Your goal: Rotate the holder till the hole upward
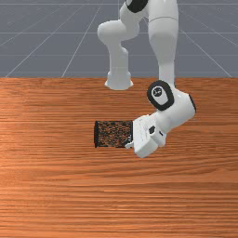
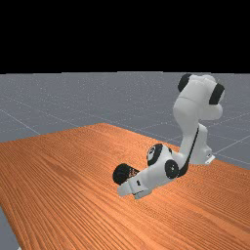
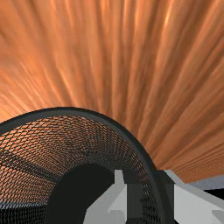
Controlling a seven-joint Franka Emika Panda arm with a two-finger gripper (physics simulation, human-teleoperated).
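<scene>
Holder: I see it (image 1: 114, 134) lying on its side on the bench (image 1: 56, 195); black mesh tube, long axis about parallel to the bench's far edge in the front view.
Holder spot: front view, closer to that far edge than to the near one, a bit toward the front view's left of mid-width; well in from the edges.
Hole: facing sideways, toward my gripper (image 1: 129, 143) at the front view's right end, not up.
Rim: round, dark (image 3: 65, 112); I look through it into the mesh.
Bottom: solid dark disc (image 3: 72, 199) at the end away from my hand (image 1: 145, 135).
Fingers: apart, one (image 3: 109, 208) inside the mouth, the other outside, rim between them; gap wider than the rim.
Arm: bent low (image 2: 157, 176), my hand tilted beside the holder.
Arm foot: far edge of the bench (image 1: 118, 80) in the front view.
</scene>
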